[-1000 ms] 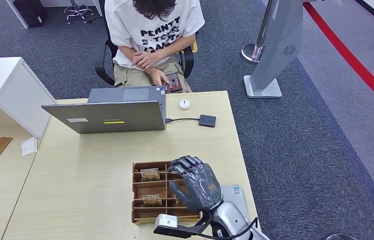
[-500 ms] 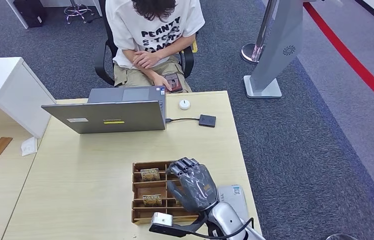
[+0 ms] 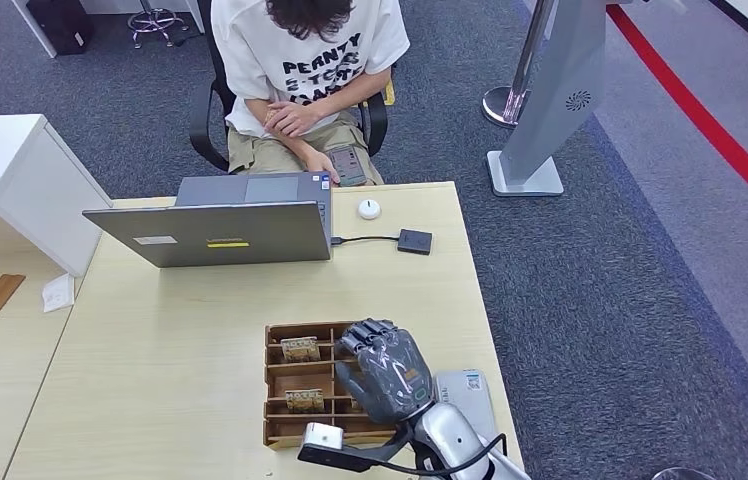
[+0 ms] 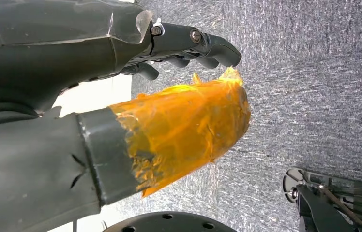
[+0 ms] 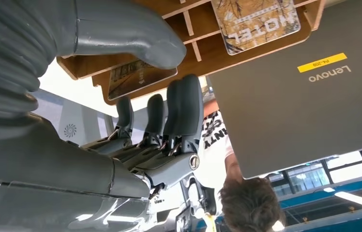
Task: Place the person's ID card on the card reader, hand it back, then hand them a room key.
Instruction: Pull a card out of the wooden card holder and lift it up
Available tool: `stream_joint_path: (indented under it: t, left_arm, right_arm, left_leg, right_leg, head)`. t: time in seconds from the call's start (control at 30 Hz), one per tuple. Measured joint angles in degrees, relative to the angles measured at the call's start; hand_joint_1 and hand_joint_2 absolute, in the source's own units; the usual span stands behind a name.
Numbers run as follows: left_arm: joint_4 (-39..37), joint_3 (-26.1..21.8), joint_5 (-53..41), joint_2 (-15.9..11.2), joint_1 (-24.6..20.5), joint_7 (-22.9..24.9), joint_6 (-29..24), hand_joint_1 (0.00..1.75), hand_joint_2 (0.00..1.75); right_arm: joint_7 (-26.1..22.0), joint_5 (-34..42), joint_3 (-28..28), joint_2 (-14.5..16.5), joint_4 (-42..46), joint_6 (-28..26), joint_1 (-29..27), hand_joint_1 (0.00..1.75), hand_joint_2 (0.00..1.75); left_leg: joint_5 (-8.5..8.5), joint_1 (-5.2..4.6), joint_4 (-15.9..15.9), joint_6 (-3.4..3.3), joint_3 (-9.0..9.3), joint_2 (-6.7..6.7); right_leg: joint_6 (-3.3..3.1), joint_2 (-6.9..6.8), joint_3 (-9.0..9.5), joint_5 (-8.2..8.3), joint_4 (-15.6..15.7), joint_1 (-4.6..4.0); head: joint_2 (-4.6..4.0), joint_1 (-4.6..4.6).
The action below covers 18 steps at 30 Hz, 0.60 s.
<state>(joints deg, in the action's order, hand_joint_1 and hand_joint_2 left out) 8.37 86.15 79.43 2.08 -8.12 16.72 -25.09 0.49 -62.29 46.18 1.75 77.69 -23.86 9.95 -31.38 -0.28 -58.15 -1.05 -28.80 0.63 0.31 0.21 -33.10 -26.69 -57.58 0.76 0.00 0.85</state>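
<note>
My right hand (image 3: 385,370) hangs over the right side of the wooden key tray (image 3: 285,385) at the table's near edge, fingers curled down into it. In the right wrist view a key card (image 5: 140,77) stands in a slot between my thumb (image 5: 135,38) and my fingers (image 5: 184,101), with a small gap on each side. Other hotel key cards (image 3: 300,349) sit in the tray. The small black card reader (image 3: 414,241) lies at the far right, wired to the laptop. The seated person (image 3: 300,60) holds a dark card-like object (image 3: 348,165). My left hand (image 4: 169,96) hangs over carpet, holding nothing.
An open grey laptop (image 3: 215,230) stands at the far side of the table, a white round puck (image 3: 369,208) beside it. A pale flat device (image 3: 465,385) lies by my right forearm. A white cabinet (image 3: 10,180) stands left, a grey sign stand (image 3: 540,110) right.
My right hand has sunk a little towards the tray and its fingers have curled further in. The face of the dark object in the person's hand has changed from reddish to grey.
</note>
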Motion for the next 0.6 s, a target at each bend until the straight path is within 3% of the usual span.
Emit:
stream_joint_path:
  t: [0.47,0.6]
  left_arm:
    - [0.0,0.92,0.96,0.0,0.0,0.0,-0.07,0.0,0.0]
    - [0.0,1.02,1.26,0.0,0.0,0.0,-0.1,0.0,0.0]
  right_arm:
    - [1.18,-2.32,-2.62,0.04,-1.13,0.32,0.69,1.1,1.75]
    - [1.33,-2.69,-3.56,0.04,-1.13,0.38,0.77,0.98,1.75]
  left_leg:
    - [0.0,0.0,0.0,0.0,0.0,0.0]
    - [0.0,0.0,0.0,0.0,0.0,0.0]
  right_leg:
    - [0.0,0.0,0.0,0.0,0.0,0.0]
    - [0.0,0.0,0.0,0.0,0.0,0.0]
  head:
    - [0.0,-0.01]
    - [0.0,0.0]
